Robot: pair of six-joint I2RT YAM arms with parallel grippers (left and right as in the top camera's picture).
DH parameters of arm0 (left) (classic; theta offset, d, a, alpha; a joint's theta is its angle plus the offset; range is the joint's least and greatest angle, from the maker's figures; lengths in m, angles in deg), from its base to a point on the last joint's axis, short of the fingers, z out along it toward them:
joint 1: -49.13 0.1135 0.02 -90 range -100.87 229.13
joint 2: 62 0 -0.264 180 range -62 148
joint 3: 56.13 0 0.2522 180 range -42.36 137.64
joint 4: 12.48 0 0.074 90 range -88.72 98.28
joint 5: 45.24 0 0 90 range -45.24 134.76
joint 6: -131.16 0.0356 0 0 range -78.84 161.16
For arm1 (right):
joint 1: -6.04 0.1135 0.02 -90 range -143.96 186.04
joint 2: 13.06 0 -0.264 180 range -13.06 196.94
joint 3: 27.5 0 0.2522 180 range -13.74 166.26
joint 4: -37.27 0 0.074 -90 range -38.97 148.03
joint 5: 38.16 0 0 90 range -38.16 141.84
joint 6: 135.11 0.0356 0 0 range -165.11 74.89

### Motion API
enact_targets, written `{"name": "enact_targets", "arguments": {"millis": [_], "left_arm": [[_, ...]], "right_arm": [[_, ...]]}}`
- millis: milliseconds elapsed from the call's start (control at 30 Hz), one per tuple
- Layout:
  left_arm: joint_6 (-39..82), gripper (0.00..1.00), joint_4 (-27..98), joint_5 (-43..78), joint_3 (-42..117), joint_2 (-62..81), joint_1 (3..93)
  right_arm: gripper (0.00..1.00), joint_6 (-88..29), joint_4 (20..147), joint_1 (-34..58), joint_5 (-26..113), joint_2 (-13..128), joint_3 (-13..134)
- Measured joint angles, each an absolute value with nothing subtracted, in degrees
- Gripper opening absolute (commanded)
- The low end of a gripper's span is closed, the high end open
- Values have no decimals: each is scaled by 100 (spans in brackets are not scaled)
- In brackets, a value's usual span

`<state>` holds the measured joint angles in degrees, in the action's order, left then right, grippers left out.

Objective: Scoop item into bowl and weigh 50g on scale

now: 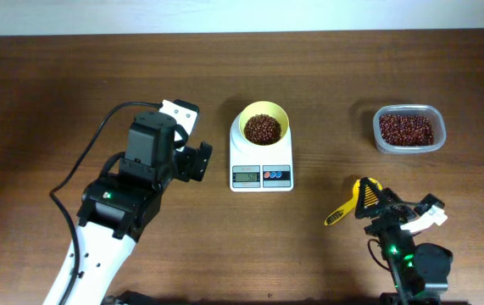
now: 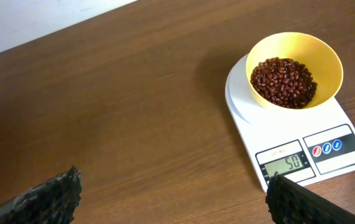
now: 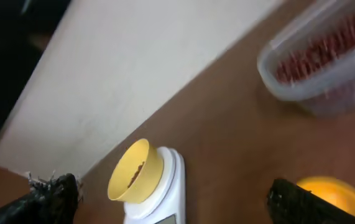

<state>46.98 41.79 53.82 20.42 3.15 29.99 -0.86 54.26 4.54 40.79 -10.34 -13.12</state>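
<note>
Light, stiff bowl of spill-prone beans looks best gripped at its rim; left fingers and right fingers gape wide.

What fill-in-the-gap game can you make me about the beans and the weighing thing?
1. The round bowl full of beans sits on top of the white ____.
2. The number on its display reads ____.
3. The little scoop is coloured ____.

Missing words: scale; 50; yellow.
</note>
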Motion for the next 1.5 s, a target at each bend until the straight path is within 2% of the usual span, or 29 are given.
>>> {"name": "enact_targets", "arguments": {"millis": [133,233,300,333,367,467,667,800,1500], "left_arm": [[4698,99,4179,5382,2042,315,2999],[4698,99,4179,5382,2042,315,2999],[4698,99,4179,5382,2042,315,2999],[4698,99,4179,5382,2042,315,2999],[4698,99,4179,5382,2042,315,2999],[4698,99,4179,5382,2042,315,2999],[4698,99,4179,5382,2042,315,2999],[4698,99,4179,5382,2042,315,2999],[4698,99,4179,5382,2042,315,2999]], "right_arm": [[100,-1857,5426,701,4096,-1227,-1312],[92,-2923,5447,983,4284,-1227,-1312],[91,-3476,5456,985,4389,-1227,-1312],[92,-3557,5461,985,4400,-1227,-1312],[97,-3636,5463,985,4416,-1227,-1312],[100,-3737,5465,983,4435,-1227,-1312],[99,-4392,5465,983,4451,-1227,-1312],[99,-4432,5465,714,4453,-1227,-1312],[99,-4370,5476,708,4558,-1227,-1312]]}}
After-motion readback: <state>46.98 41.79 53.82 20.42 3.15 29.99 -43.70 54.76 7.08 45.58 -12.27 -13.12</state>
